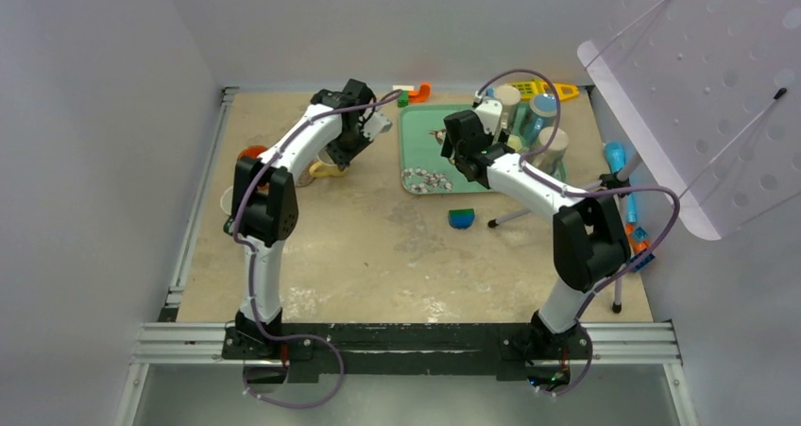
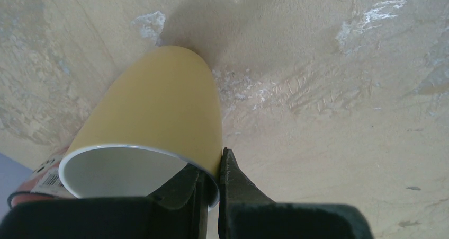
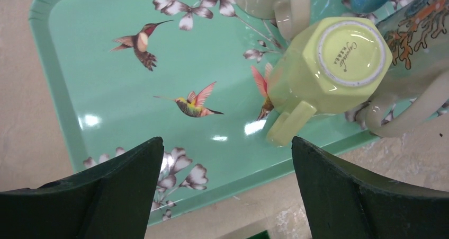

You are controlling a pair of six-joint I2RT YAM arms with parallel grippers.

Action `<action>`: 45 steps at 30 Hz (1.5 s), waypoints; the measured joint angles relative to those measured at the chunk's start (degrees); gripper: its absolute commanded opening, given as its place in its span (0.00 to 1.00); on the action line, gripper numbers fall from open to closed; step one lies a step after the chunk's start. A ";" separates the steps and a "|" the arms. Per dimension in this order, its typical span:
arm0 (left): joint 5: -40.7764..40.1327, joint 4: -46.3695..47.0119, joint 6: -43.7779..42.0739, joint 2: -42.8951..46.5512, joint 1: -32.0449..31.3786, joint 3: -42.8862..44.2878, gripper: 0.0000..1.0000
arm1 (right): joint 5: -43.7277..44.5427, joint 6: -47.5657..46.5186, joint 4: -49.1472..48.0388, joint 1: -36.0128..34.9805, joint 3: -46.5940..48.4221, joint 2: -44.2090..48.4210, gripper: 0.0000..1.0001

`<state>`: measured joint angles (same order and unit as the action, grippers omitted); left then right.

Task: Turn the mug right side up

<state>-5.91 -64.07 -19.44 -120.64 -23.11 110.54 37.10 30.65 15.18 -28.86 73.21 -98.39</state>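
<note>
Two mugs could be the one meant, and the pictures do not settle which. The pale green mug [image 3: 328, 64] sits upside down at the near edge of the tray [image 3: 69, 80], its stamped base facing up and its handle pointing toward the tray's rim. It is crowded against other mugs, a cream one [image 3: 265, 0] and a patterned blue one [image 3: 418, 32]. The right hand [image 3: 227, 141] hovers above the tray with its fingers spread wide and nothing between them. The green mug lies ahead of it and off to one side, untouched.

The yellow mug [image 2: 153, 112] is off the tray, over the bare desk [image 2: 328, 90] on the left. The left hand [image 2: 212, 167] is clamped on its rim, one finger inside the white interior and one outside the wall. Its mouth faces the wrist camera and its base points down toward the desk, leaning somewhat. I cannot tell whether the base touches the surface.

My reading is that the yellow mug is close to right side up and needs only levelling, setting down and letting go. If the green mug is the target, nothing is done yet. The right hand would have to shift across, close on the handle or wall, lift the mug clear of its neighbours, roll it over and set it down.
</note>
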 measured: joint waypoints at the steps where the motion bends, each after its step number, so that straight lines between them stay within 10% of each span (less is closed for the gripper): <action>1: -0.11 0.13 -0.26 -1.01 0.11 0.50 0.00 | 0.61 0.96 0.37 0.02 0.00 -0.28 0.89; 9: 2.08 -0.33 -1.40 -4.17 0.15 1.88 0.00 | 2.43 8.57 0.72 1.97 -2.99 -0.61 0.85; 17: 4.68 0.24 -1.14 -3.87 0.48 1.36 0.59 | 2.40 11.74 1.27 7.15 -2.34 -6.49 0.81; 23: 6.08 -0.02 -0.61 3.65 0.48 -0.79 0.65 | 2.38 12.41 2.69 7.15 -1.92 -10.51 0.51; 28: 8.41 -0.31 -0.33 15.63 0.48 -0.79 0.67 | 2.01 12.04 2.34 8.24 -1.95 -11.17 0.00; 37: 18.08 -0.31 2.23 34.45 0.52 -8.66 0.73 | -2.67 2.91 -2.32 8.31 -3.43 -9.16 0.00; 45: 36.72 3.96 10.62 43.39 8.07 -14.05 0.83 | -19.28 -6.51 -13.49 -0.13 -11.37 13.33 0.00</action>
<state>30.81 -60.12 -8.82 -77.25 -15.05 96.49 17.82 24.14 1.69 -28.99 61.84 -85.06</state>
